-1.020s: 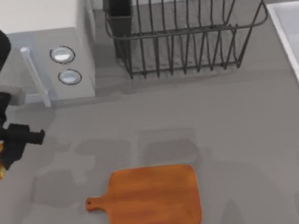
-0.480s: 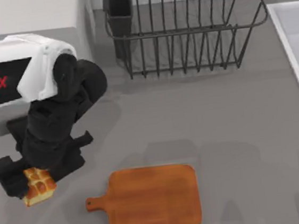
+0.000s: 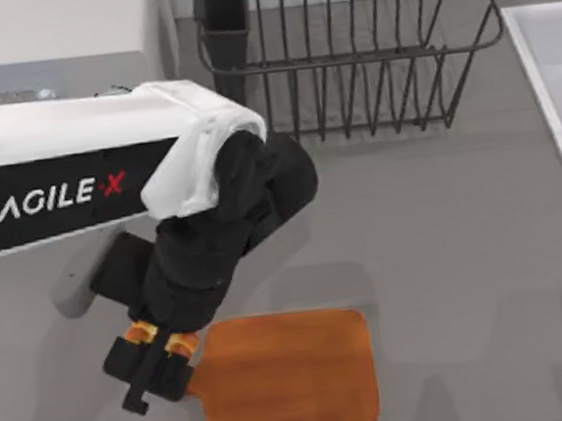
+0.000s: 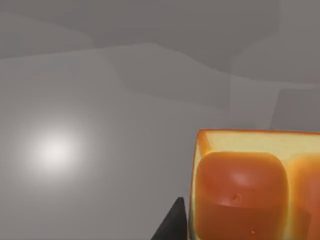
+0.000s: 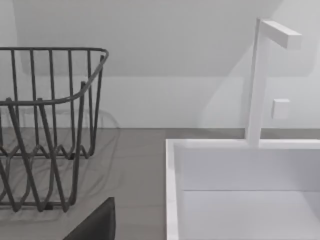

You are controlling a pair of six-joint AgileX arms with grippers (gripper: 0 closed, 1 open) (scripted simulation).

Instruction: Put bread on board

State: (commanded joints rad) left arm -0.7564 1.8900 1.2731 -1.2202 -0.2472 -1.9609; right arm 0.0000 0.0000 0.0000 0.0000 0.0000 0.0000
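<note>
The bread is a small golden-orange chunk, and my left gripper is shut on it. Gripper and bread hang over the left end of the board, covering its handle. The board is a flat orange-brown wooden rectangle lying at the front middle of the table. In the left wrist view the bread is close up, with glossy orange crust and a paler yellow side, beside a dark fingertip over grey table. A dark part of my right gripper shows in the right wrist view, off toward the table's right.
A black wire dish rack stands at the back middle. A white sink runs along the right edge, with its faucet in the right wrist view. My left arm's white link spans the left half of the table.
My left arm has swung rightward and forward from the table's left edge, carrying the bread to the board's handle end. The board has not moved.
</note>
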